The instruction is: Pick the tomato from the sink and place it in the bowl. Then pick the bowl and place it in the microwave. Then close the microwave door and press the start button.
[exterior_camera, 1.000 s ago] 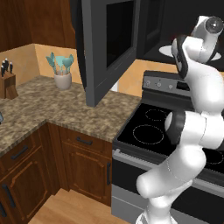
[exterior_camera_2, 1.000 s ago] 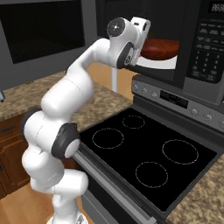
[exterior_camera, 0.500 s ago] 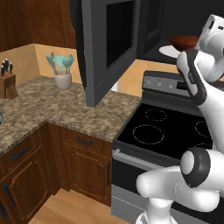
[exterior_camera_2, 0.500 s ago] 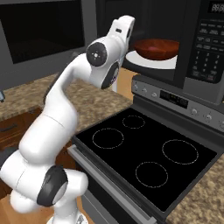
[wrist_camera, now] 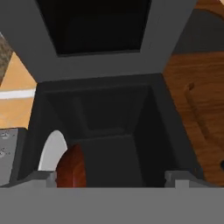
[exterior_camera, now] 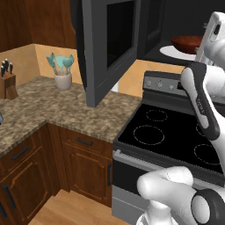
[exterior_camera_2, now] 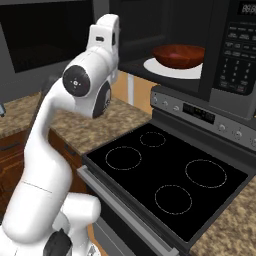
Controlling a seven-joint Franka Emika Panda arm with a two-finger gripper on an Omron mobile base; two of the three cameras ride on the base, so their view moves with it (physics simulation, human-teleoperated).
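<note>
The reddish-brown bowl (exterior_camera_2: 179, 54) rests on the white plate (exterior_camera_2: 165, 67) inside the dark microwave (exterior_camera_2: 235, 50); it is also seen as the bowl (exterior_camera: 186, 42) and, rolled sideways, the bowl (wrist_camera: 72, 168). The tomato is hidden from sight. The microwave door (exterior_camera: 110, 48) hangs wide open toward the counter and crosses the top as the door (wrist_camera: 100, 26). My gripper (wrist_camera: 111, 177) is open, fingertips wide apart, nothing between them, back outside the cavity. The hand (exterior_camera_2: 105, 35) is raised left of the opening. The sink is out of view.
A black-topped stove (exterior_camera_2: 170, 175) lies directly below the microwave. On the granite counter (exterior_camera: 52, 105) stand a knife block (exterior_camera: 6, 81) and a jar of teal utensils (exterior_camera: 63, 74). A brown wooden cabinet (wrist_camera: 197, 100) flanks the microwave.
The arm has drawn back out of the microwave and swung left, away from the bowl. The bowl stays on the plate. The door has not moved.
</note>
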